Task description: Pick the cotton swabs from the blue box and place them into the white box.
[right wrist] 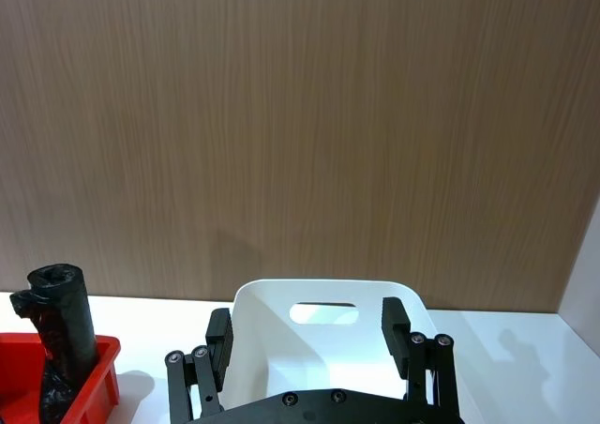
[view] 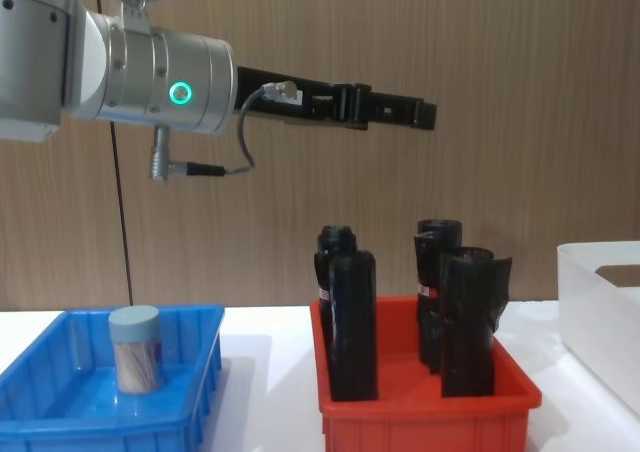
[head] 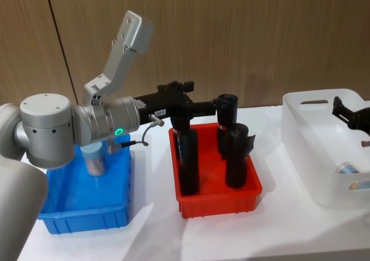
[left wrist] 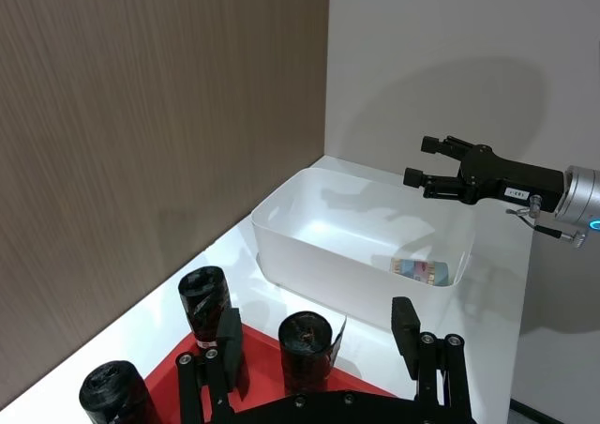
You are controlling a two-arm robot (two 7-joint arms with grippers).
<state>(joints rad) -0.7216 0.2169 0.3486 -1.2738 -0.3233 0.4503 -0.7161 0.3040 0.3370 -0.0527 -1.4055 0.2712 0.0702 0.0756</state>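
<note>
Swab jar [view: 135,348] stands upright in blue box [view: 40,412], lid up, twds the box's 12 o'clock wall in head view. 2nd jar [left wrist: 420,270] lies on its side in white box [left wrist: 309,255], nr that box's 6 o'clock end. Red bin [head: 217,200] sits btwn the two: blue box at its 9 o'clock, white box at its 3 o'clock, all on a white table [head: 277,232]. Black bottles [head: 237,157] stand upright in red bin. L gripper [view: 420,114] is held high over red bin, above the bottle tops, pointing to 3 o'clock; fingers apart, nothing btwn them. R gripper [left wrist: 419,160] hangs over white box, pointing to 12 o'clock; fingers spread, empty, well clear of the 2nd jar.
</note>
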